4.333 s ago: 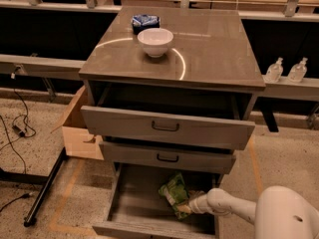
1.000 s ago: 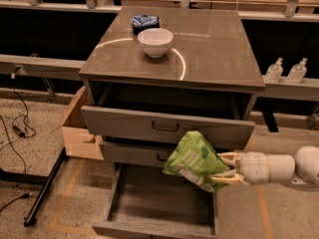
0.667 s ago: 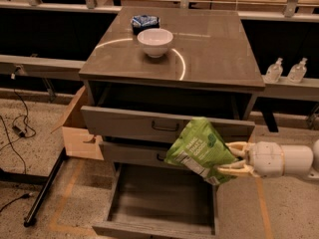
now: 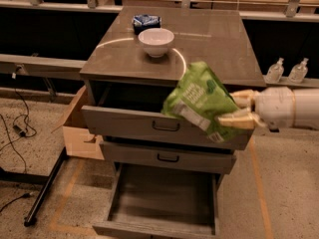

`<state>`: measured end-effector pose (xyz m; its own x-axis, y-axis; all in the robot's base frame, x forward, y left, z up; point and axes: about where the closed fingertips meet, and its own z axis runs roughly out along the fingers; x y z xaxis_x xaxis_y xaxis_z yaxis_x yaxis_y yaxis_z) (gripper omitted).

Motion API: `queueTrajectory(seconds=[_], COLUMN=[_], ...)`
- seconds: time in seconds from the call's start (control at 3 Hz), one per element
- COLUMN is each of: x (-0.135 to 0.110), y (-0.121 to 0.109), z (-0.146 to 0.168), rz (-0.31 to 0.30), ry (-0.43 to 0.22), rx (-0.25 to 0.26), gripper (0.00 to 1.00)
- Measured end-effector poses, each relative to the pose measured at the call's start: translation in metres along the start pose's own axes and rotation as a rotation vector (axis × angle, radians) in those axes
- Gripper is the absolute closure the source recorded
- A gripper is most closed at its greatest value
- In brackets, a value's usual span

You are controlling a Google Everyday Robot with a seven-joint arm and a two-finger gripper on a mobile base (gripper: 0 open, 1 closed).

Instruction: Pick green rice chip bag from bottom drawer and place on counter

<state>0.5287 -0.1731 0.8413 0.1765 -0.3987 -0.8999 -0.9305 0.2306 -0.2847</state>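
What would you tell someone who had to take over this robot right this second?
Claw: shut on the bag, reaching in from the right.
Bag: in the air in front of the open top drawer, its top about level with the counter's front edge.
Bottom drawer: pulled open, bag out of it.
Counter: bag not on it yet; a bowl and a blue packet sit at its back left.
Done: bag lifted out of the drawer.
Left: raise it over the counter, probably the right half, set it down, let go.
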Motion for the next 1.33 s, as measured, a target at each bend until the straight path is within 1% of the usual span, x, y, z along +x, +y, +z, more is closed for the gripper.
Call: queueTrajectory(seconds=[0.33,0.67,1.0,1.33], x=[-0.039,-0.062,-0.079,-0.077], y=[-0.061,-0.118,-0.175,-0.215], z=[0.019,0.031,0.035,0.035], rz=[-0.04,-0.107,-0.165,-0.198], ry=[0.03,0.063,0.096,0.142], rx=[0.025,0.097,0.191,0.264], gripper=[1.0,1.0,1.0,1.0])
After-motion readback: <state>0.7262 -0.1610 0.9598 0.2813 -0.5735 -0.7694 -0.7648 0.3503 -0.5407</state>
